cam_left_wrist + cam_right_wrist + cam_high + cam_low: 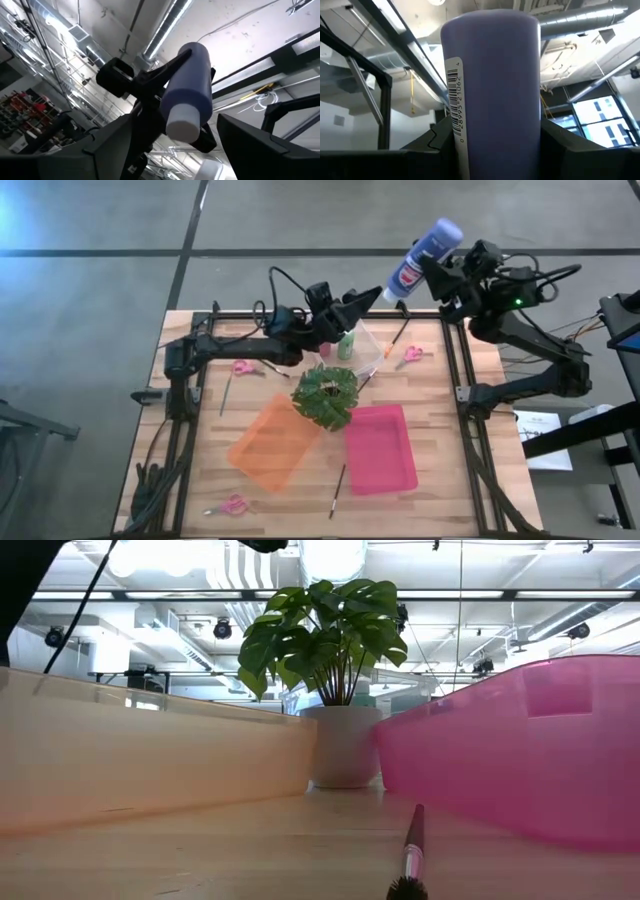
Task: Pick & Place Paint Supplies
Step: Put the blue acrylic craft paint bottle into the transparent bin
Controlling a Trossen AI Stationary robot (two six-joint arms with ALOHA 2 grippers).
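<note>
Wooden slat table (440, 430) stands in the high view. Raised beyond its far edge, the right gripper (428, 268) clamps a blue-purple plastic paint bottle (423, 257), white cap toward the left gripper (372, 298), whose jaws gape empty just beside that cap. Below stand a green bottle (346, 345), leafy potted plant (325, 395), orange tray (275, 442) and pink tray (380, 447).

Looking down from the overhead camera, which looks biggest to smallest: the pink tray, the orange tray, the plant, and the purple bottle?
1. pink tray and orange tray: alike, unranked.
2. plant.
3. purple bottle, though raised nearer the camera, so it looks bigger than it would lying on the table.
</note>
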